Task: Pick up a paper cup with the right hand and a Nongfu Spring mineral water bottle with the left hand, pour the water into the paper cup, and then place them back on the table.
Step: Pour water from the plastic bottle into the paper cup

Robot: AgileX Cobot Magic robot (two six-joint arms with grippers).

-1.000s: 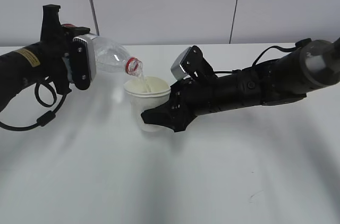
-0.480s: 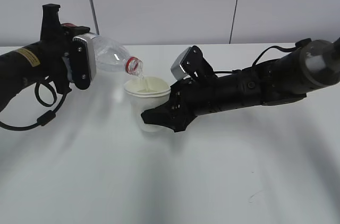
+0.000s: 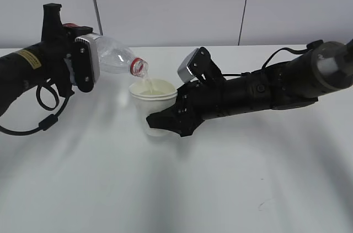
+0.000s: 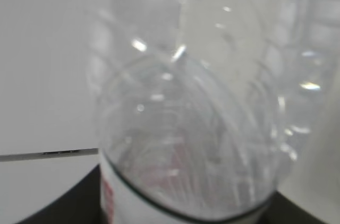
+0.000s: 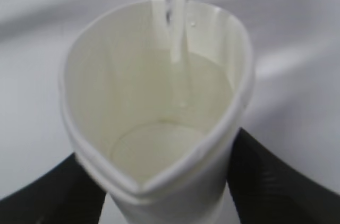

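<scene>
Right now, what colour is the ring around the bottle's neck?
Red; the neck ring shows best in the exterior view.

Bottle blurred, base cropped (left gripper fingertips hidden).

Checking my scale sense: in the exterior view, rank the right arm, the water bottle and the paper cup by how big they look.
1. Right arm, clearly largest.
2. Water bottle, partly hidden by the left gripper.
3. Paper cup, smallest, though close to the bottle's visible part.

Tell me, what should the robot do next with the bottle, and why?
Probably hold the tilt a little longer. The water is falling from the bottle into the paper cup, which looks only partly filled, and the stream lands inside the rim. The right end effector grips the cup.
</scene>
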